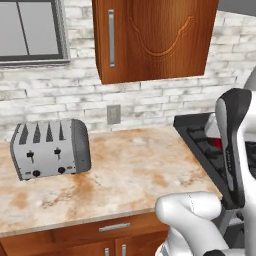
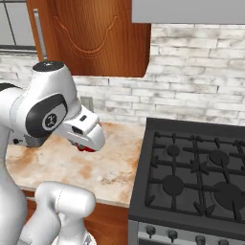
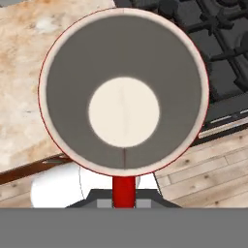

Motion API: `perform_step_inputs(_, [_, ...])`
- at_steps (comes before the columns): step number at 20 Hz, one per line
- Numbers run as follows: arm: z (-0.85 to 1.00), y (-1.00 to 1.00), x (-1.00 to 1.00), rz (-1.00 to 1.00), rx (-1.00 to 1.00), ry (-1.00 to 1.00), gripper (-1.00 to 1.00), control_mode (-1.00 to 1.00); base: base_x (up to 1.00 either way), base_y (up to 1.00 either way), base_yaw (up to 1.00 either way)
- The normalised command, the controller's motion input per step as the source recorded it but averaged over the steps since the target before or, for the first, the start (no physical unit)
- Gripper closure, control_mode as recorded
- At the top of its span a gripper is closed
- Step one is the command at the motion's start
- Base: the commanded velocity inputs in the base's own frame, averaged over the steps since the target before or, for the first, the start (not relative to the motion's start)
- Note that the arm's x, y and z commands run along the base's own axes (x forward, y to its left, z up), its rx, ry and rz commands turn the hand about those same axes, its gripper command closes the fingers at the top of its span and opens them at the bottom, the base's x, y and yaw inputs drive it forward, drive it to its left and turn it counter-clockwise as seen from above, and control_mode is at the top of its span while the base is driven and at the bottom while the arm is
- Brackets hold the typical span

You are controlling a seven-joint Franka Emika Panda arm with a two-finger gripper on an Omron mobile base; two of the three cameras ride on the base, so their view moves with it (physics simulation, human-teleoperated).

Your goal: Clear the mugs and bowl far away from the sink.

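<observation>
Clearly, 1 red mug (image 3: 123,92) (pale inside) sits clenched in the claw (image 3: 124,193) above 1 counter (image 1: 125,170).

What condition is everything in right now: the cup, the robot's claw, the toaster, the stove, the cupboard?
Red mug: held in the air, its pale inside empty.
Gripper: shut on the mug's handle.
Toaster: upright on the counter, slots empty.
Stove: burners bare, no flame.
Cupboard: door shut.
</observation>
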Motion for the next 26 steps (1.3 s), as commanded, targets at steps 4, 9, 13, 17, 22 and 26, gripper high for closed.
perform_step_inputs(4, [-0.37,0.27,0.37,0.13,0.00,0.05,1.00,-1.00,0.00,0.00,0.00])
perform_step_inputs(9, [-0.59,0.25,0.19,0.00,-0.01,0.00,1.00,-1.00,0.00,0.00,0.00])
perform_step_inputs(13, [-0.38,0.21,0.26,0.00,0.01,-0.11,1.00,-1.00,0.00,0.00,0.00])
perform_step_inputs(17, [-0.28,0.29,0.29,0.00,0.00,-0.02,1.00,-1.00,0.00,0.00,0.00])
perform_step_inputs(22, [-0.26,0.31,0.33,0.00,-0.01,0.06,1.00,-1.00,0.00,0.00,0.00])
perform_step_inputs(26, [-0.19,0.26,0.27,0.00,-0.02,0.10,1.00,-1.00,0.00,0.00,0.00])
